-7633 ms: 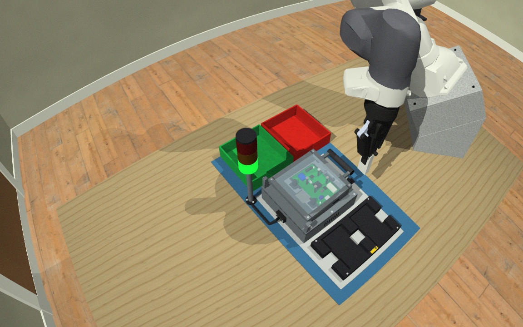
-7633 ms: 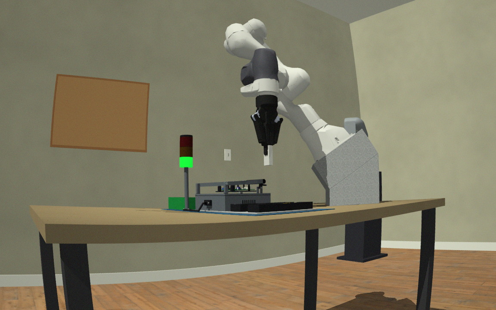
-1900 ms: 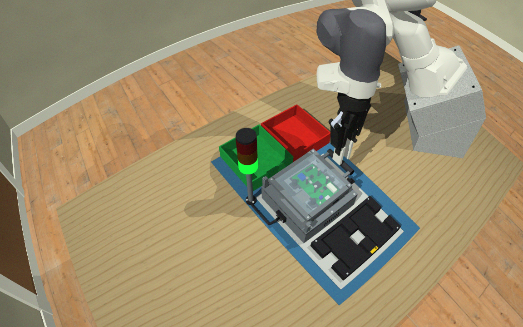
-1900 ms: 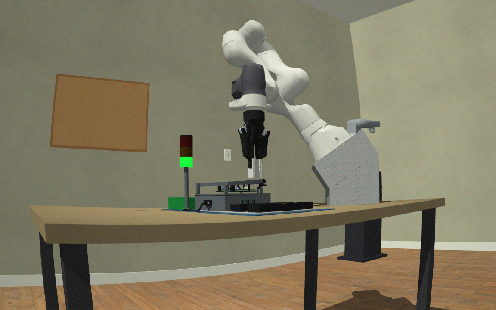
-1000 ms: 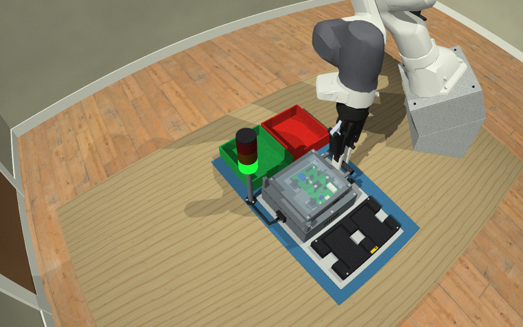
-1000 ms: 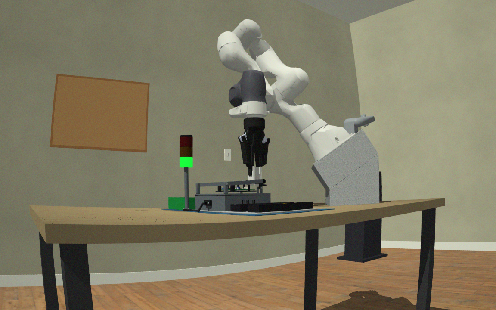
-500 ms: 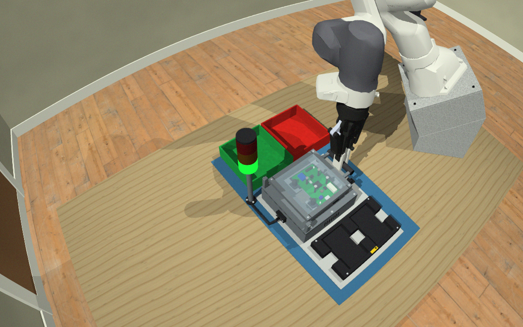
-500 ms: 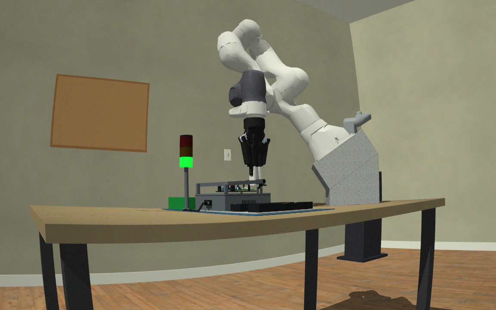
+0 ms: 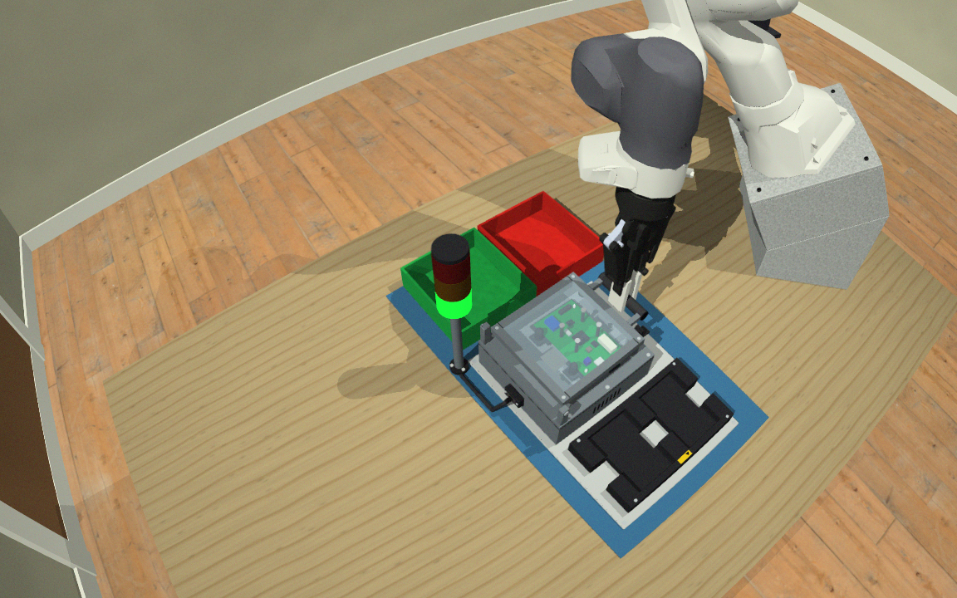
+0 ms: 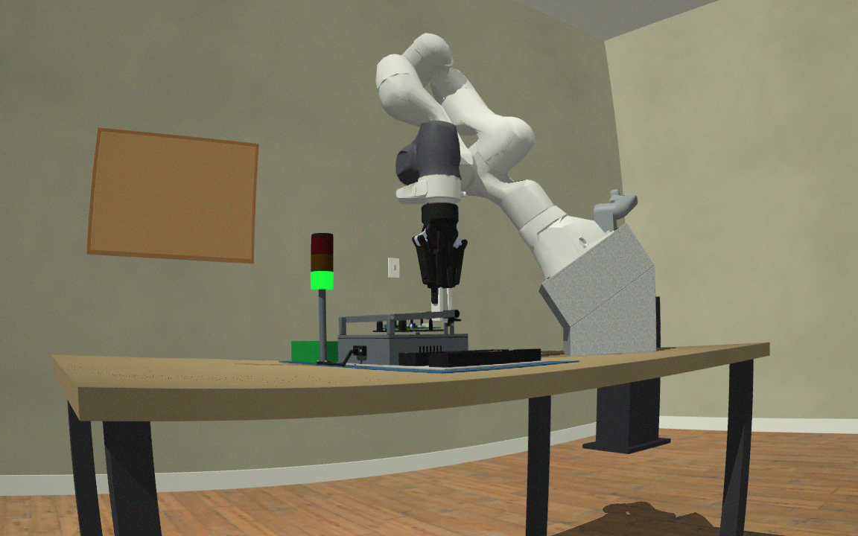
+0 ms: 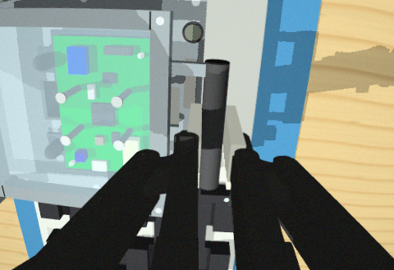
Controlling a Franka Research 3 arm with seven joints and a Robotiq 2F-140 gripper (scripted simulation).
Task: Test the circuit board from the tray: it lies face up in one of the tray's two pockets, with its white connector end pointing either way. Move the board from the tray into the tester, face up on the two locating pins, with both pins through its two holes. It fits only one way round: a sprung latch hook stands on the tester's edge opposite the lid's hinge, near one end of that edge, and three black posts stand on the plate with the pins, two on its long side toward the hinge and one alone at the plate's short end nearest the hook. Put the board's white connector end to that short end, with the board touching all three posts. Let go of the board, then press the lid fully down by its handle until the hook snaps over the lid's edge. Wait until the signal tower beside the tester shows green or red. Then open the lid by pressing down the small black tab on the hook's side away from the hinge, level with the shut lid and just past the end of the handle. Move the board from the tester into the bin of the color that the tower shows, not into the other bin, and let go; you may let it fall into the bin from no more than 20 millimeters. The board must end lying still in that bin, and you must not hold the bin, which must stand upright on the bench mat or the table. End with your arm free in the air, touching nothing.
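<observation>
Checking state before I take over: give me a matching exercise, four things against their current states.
1 dark signal tower
2 green circuit board
3 black two-pocket tray
4 black gripper

a both pockets vacant
b closed on the dark bar handle
c lowest light green
d under the shut clear lid

Pairs: 1-c, 2-d, 3-a, 4-b
</observation>
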